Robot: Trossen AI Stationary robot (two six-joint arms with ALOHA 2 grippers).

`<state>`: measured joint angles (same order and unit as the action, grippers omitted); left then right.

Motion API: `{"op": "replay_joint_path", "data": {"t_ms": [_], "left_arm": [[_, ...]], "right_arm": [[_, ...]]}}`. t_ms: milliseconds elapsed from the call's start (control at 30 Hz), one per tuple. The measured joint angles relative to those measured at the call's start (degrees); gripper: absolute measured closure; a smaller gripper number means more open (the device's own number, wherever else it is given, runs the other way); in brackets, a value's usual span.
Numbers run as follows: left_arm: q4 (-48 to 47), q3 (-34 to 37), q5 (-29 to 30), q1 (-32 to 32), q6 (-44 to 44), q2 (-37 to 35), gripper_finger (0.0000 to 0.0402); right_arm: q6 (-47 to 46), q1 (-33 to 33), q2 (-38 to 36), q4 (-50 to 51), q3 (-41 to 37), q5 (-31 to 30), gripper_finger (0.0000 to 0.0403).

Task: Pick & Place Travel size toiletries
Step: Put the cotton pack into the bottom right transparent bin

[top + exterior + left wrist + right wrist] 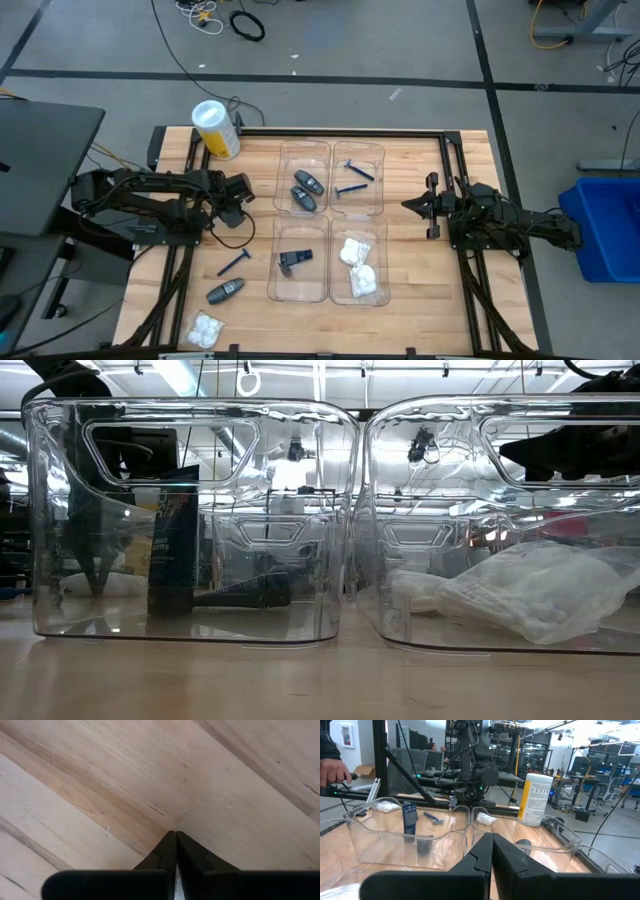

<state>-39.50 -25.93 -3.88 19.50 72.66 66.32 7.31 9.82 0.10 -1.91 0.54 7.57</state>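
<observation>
The left gripper [247, 190] has its jaws pressed together on nothing, over bare table [420, 300] left of the clear trays [330, 220]. The loose blue razor [234, 262], grey tube [225, 291] and white packet [206, 330] lie well apart from it, nearer the front edge. The right gripper [410, 205] waits right of the trays, jaws likewise closed and empty, with the other toiletries resting in the compartments.

Yellow-and-white cylinder [216, 129] at table [420, 310] corner; four clear trays [303, 165] mid-table
</observation>
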Motion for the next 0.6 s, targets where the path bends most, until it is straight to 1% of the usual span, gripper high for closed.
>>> {"op": "replay_joint_path", "data": {"t_ms": [133, 600], "left_arm": [[0.03, 0.0, 0.0, 0.01, 0.05, 0.0, 0.0394], [0.6, -0.5, -0.09, -0.36, 0.02, 0.0, 0.0396]], "right_arm": [[0.0, 0.0, 0.0, 0.0, 0.01, 0.0, 0.0389], [0.0, 0.0, 0.0, 0.0, 0.0, 0.0, 0.0389]]}}
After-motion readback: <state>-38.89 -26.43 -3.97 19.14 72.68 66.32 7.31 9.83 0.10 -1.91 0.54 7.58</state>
